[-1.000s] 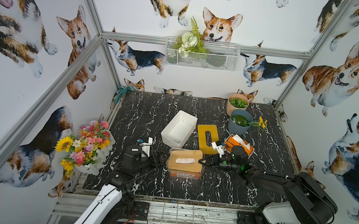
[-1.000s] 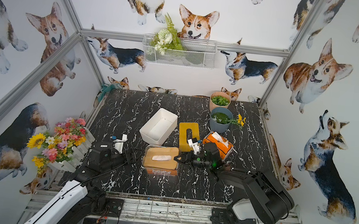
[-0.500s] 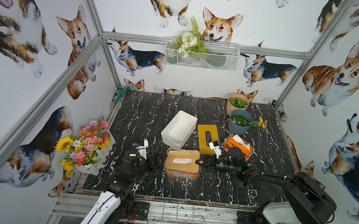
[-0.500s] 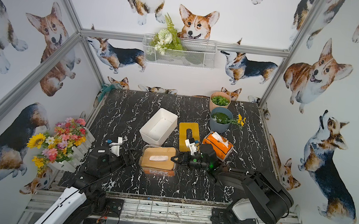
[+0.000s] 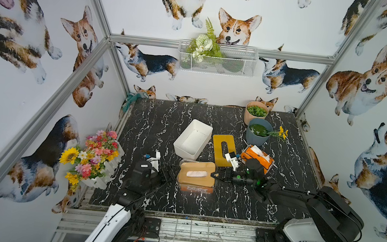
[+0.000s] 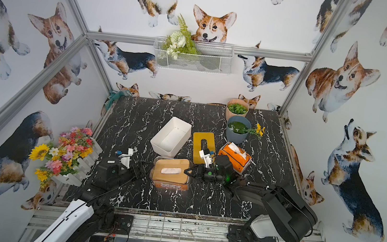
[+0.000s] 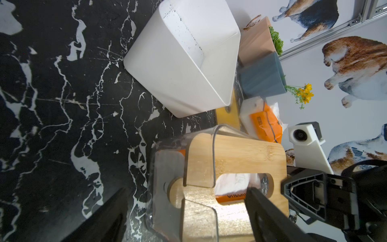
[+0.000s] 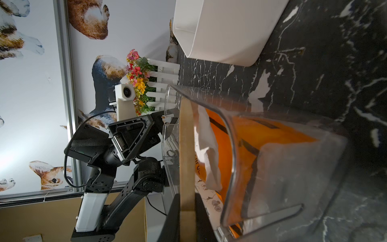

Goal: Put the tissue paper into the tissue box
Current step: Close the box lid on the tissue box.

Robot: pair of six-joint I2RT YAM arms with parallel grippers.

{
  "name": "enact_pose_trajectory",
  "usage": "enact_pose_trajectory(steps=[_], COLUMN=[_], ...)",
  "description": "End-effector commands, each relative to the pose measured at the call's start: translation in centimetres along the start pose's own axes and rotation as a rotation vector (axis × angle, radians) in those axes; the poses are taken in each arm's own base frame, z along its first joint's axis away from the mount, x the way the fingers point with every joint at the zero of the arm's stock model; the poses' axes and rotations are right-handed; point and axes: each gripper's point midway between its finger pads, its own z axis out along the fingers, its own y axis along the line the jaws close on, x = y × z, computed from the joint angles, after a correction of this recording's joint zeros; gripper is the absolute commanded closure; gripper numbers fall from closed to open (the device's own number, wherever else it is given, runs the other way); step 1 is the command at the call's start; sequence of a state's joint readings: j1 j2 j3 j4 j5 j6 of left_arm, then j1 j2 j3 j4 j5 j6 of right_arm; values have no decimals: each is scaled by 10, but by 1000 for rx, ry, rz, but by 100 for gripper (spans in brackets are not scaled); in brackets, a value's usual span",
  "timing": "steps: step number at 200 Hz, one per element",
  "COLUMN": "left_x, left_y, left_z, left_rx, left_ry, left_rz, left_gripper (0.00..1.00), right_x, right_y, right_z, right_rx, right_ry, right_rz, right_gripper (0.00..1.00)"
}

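The clear tissue box (image 5: 181, 184) stands at the front middle of the table, with a wooden lid (image 5: 196, 168) on top of it. White tissue paper (image 5: 197, 174) shows through the lid's slot, and its orange pack (image 8: 251, 134) fills the box. My right gripper (image 5: 214, 175) is shut on the lid's right edge (image 8: 185, 146), which sits between its jaws. My left gripper (image 5: 168, 173) stands open at the box's left end. One of its fingers (image 7: 109, 215) is beside the box and the other is by the lid's left edge, holding nothing.
Just behind the tissue box stand an empty white box (image 5: 194, 139) and a flat yellow lid (image 5: 224, 148). A second orange tissue pack (image 5: 257, 158) lies to the right, with two plant pots (image 5: 257, 132) behind it. A flower planter (image 5: 97, 160) stands at the left edge.
The left gripper's jaws have spread wider. The tissue box and lid have slid slightly left and toward the front, with the right gripper still on the lid.
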State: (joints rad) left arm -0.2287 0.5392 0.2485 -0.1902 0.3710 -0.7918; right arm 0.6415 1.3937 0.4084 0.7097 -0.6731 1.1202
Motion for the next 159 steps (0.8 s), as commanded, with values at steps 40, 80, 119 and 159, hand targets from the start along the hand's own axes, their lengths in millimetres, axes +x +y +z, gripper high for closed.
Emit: enact_pose_trajectory(steps=[40, 80, 119, 159], left_x=[-13, -11, -20, -9], left_y=[-11, -12, -13, -11], left_z=[-2, 3, 5, 21], left_rx=[-33, -40, -75, -10], left_ry=[25, 72, 78, 135], left_rz=[79, 86, 126, 96], left_gripper=[7, 8, 13, 17], right_x=[-8, -10, -13, -12], right_y=[3, 8, 10, 11], right_z=[0, 2, 5, 9], right_rx=[15, 15, 16, 3], right_ry=[-37, -32, -25, -8], right_rz=[-12, -13, -12, 22], right_gripper=[100, 100, 100, 100])
